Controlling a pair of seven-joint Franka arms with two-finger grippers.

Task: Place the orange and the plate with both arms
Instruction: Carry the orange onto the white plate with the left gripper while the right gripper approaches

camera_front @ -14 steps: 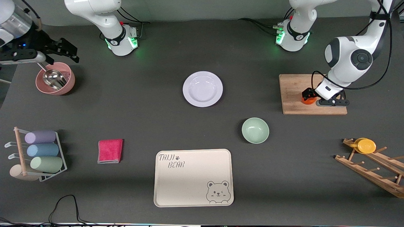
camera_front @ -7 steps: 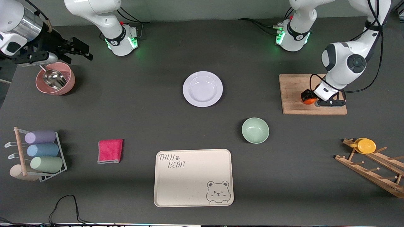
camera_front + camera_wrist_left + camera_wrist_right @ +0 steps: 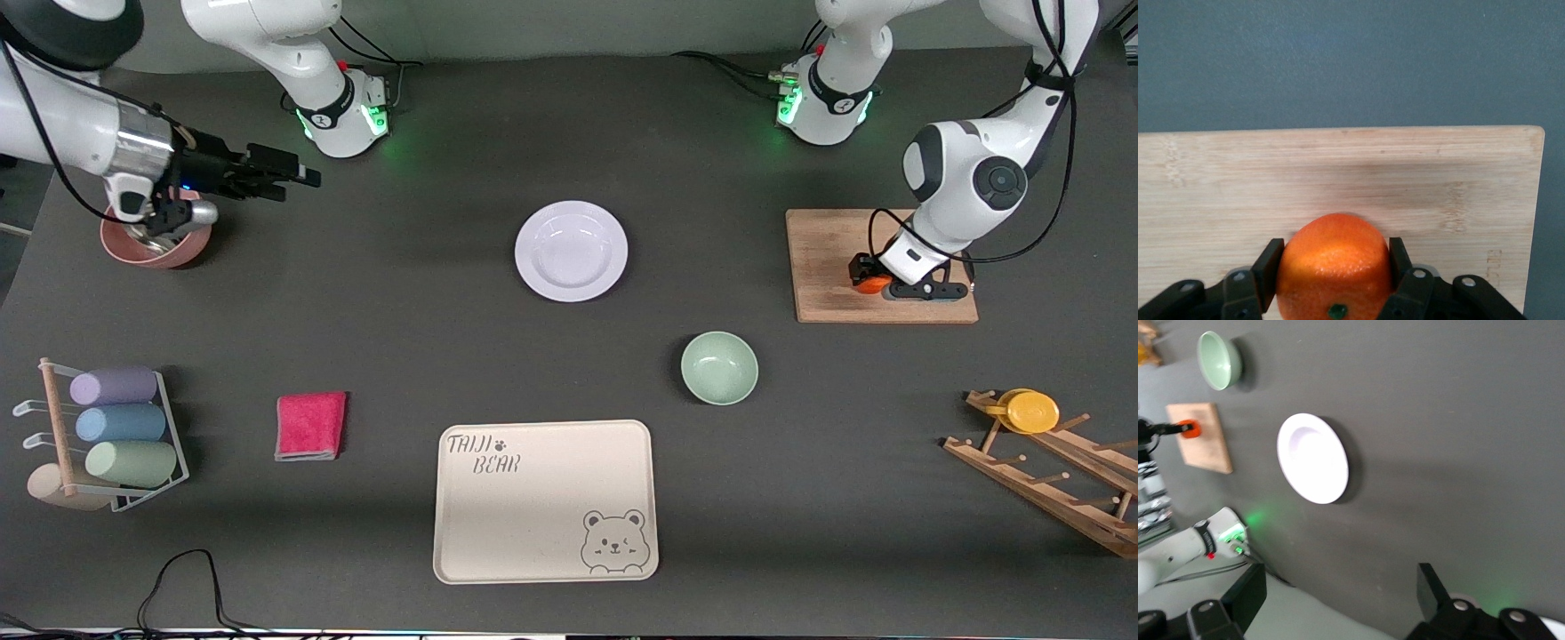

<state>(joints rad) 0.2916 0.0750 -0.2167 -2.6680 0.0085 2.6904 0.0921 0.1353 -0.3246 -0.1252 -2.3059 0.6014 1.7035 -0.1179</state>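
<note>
The orange (image 3: 872,284) sits on the wooden cutting board (image 3: 827,249) at the left arm's end of the table. My left gripper (image 3: 867,277) is shut on the orange (image 3: 1333,267), with a finger pressed on each side of it, just above the board (image 3: 1338,173). The lavender-white plate (image 3: 571,251) lies on the table's middle, nothing on it. It also shows in the right wrist view (image 3: 1313,458). My right gripper (image 3: 289,175) is open and empty, up in the air near the right arm's end, beside the pink bowl (image 3: 156,244).
A mint-green bowl (image 3: 719,367) stands nearer the camera than the plate. The cream bear tray (image 3: 545,500) lies nearest the camera. A pink cloth (image 3: 310,425), a cup rack (image 3: 107,436) and a wooden peg rack with a yellow cup (image 3: 1031,412) are along the ends.
My right gripper has swung from over the pink bowl toward the table's middle. My left gripper has come down and closed on the orange.
</note>
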